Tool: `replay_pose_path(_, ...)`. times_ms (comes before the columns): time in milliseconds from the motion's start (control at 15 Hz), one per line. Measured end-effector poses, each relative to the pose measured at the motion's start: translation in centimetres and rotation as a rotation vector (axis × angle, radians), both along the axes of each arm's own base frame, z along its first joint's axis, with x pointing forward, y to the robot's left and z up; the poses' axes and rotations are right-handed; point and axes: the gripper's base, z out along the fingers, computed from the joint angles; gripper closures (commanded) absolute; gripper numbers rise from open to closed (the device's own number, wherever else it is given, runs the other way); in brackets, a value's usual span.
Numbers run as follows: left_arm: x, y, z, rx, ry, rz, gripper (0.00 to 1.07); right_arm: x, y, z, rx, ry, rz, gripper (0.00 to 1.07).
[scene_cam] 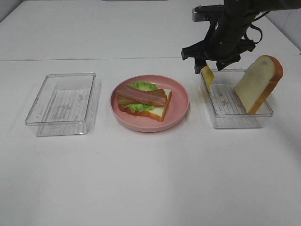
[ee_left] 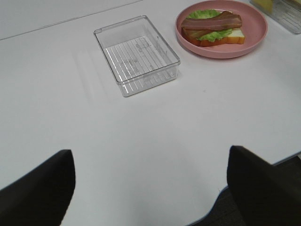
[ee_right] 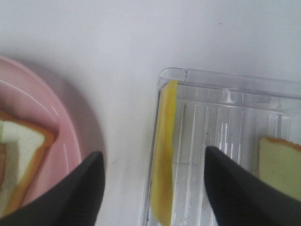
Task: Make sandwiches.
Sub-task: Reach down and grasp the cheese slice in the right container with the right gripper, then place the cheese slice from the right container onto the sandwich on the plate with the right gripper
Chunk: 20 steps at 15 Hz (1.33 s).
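A plain white table (scene_cam: 141, 179) is seen in every view. The unfinished sandwich (scene_cam: 143, 101) is laid on a round pink plate (scene_cam: 181, 101): a bottom bread slice (scene_cam: 157, 112), ruffled lettuce (scene_cam: 143, 86) and bacon strips (scene_cam: 141, 96) are already stacked there. Two parts are judged to be left, and both are kept in the clear box (scene_cam: 235, 120) just beside the plate on the right arm's side. The yellow cheese slice (ee_right: 164, 155) is stood on edge against the box wall nearest the plate, and the top bread slice (scene_cam: 258, 84) is leaned on the far wall.

The right gripper (scene_cam: 210, 68) is held over the cheese with its jaws parted, one on each side of the slice; no contact is seen, so nothing is grasped. On the plate's other side a second clear box (scene_cam: 56, 124) is set with nothing in it. The left gripper (ee_left: 150, 160) is kept well back from the plate, its jaws spread wide around bare table.
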Motion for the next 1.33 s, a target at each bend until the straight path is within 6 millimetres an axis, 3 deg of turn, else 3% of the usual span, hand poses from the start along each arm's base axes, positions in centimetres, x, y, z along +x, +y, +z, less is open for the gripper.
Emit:
replay_pose_path(200, 0.0, 0.0, 0.0, 0.000, 0.000, 0.000, 0.24, 0.5, -0.4, 0.1, 0.020, -0.037, -0.013, 0.53)
replay_pose_path(400, 0.0, 0.0, 0.0, 0.000, 0.000, 0.000, 0.24, 0.9, -2.0, -0.2, 0.077, -0.012, -0.086, 0.56)
replay_pose_path(667, 0.0, 0.0, 0.0, 0.000, 0.000, 0.000, 0.24, 0.9, -1.7, -0.8, 0.106, 0.013, -0.075, 0.56)
replay_pose_path(800, 0.0, 0.0, 0.0, 0.000, 0.000, 0.000, 0.24, 1.0, -1.6, -1.9, 0.109, 0.039, -0.077, 0.67)
replay_pose_path(933, 0.0, 0.0, 0.0, 0.000, 0.000, 0.000, 0.24, 1.0, -1.6, -2.2, 0.109, 0.048, -0.077, 0.99)
replay_pose_path(1000, 0.0, 0.0, 0.0, 0.000, 0.000, 0.000, 0.24, 1.0, -1.6, -2.3, 0.110, 0.049, -0.077, 1.07)
replay_pose_path(1267, 0.0, 0.0, 0.0, 0.000, 0.000, 0.000, 0.24, 1.0, -1.6, -1.5, 0.115, 0.036, -0.077, 1.07)
replay_pose_path(1333, 0.0, 0.0, 0.0, 0.000, 0.000, 0.000, 0.24, 0.7, -1.6, 0.7, 0.127, 0.000, -0.074, 1.07)
